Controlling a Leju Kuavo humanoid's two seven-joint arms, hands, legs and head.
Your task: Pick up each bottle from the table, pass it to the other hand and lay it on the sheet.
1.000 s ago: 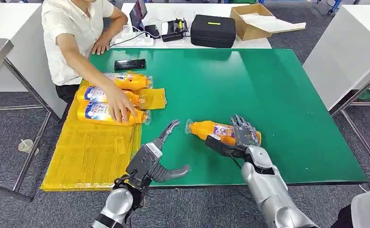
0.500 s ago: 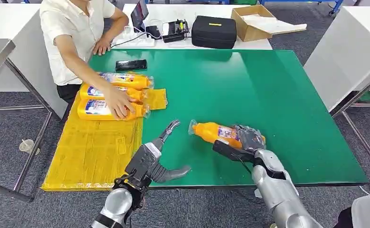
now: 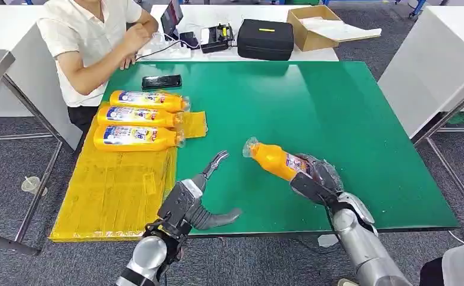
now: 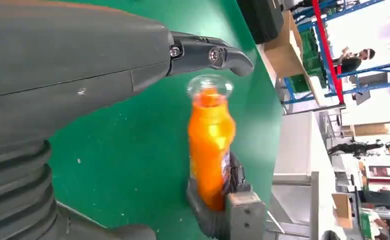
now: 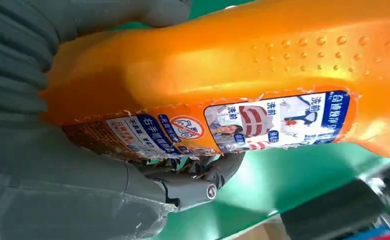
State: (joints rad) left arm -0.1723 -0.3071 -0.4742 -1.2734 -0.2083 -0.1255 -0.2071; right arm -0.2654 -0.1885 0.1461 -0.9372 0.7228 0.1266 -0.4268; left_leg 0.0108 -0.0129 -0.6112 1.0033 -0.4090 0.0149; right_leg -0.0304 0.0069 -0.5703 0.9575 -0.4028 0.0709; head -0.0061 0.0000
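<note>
Four orange bottles are present. Three bottles point(image 3: 139, 119) lie side by side on the yellow sheet point(image 3: 113, 190), at the left of the green worktop point(image 3: 313, 101). The fourth bottle point(image 3: 275, 160) is gripped by the right robot hand point(image 3: 316, 176), raised and tilted, clear cap toward the left robot hand point(image 3: 201, 196), which holds nothing, fingers spread wide. The blue-and-white label carries Chinese text, too small to read reliably. One black phone point(image 3: 161, 81) lies on the worktop.
</note>
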